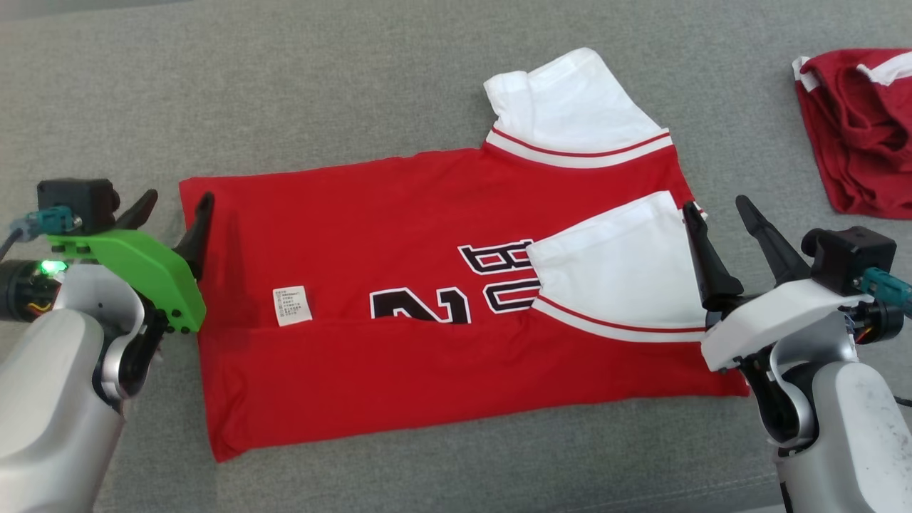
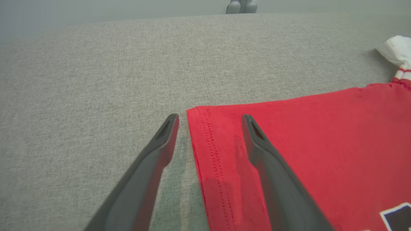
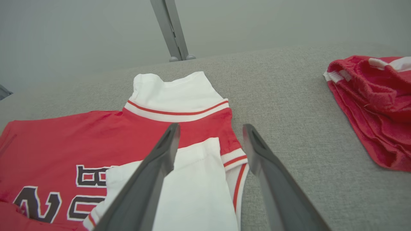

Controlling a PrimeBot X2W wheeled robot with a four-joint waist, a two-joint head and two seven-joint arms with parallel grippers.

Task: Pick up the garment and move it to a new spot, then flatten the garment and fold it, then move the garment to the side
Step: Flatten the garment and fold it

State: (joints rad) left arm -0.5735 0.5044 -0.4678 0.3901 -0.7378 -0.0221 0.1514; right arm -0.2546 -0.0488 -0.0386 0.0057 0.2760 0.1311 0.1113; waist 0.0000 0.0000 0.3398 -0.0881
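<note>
One red-and-white jersey, one crumpled red garment, two tools, the left tool and the right tool, one grey surface.

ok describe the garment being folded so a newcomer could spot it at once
On the grey fabric surface, look to the middle, where a red shirt lies spread flat. Unlike the crumpled dark red garment at the far right edge, it has white sleeves and dark lettering, with its near edge folded over.
</note>
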